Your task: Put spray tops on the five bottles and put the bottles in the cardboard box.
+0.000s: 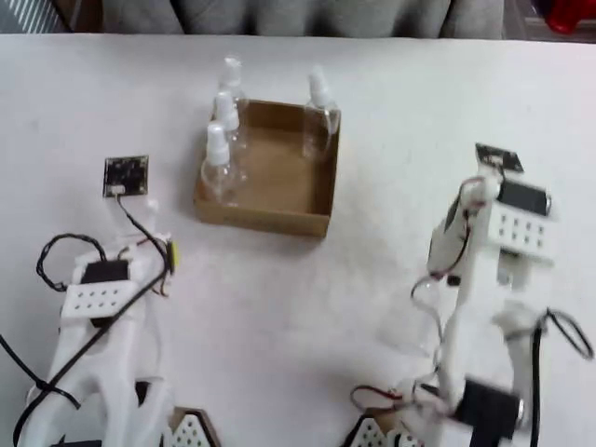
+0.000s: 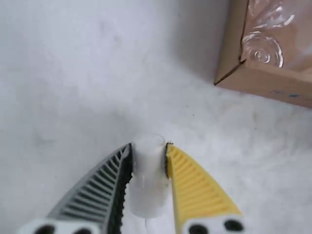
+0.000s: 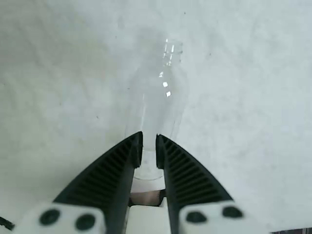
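**Left gripper** (image 2: 148, 148): ribbed fingers, one grey and one yellow, are pinched on a white spray top (image 2: 146, 187). The top is a smooth plastic cylinder, and its long axis runs in line with the fingers. It sits over the left of the table (image 1: 307, 289), near-left of the box (image 1: 265, 212).

**Right gripper** (image 3: 148, 139): black ribbed fingers are clamped on the base end of a clear bottle (image 3: 158, 97), which is round-bodied and glossy. Its long axis runs in line with the fingers, with the neck pointing away from the gripper (threaded mouth bare, no top fitted). It is at the near right of the table, well apart from the box.

**Box**: brown cardboard, square, with an open top, standing mid-table. Four capped bottles (image 1: 219, 168) stand upright inside, three along the left wall and one in the far right corner.

**Table**: white, with a faintly grainy surface.
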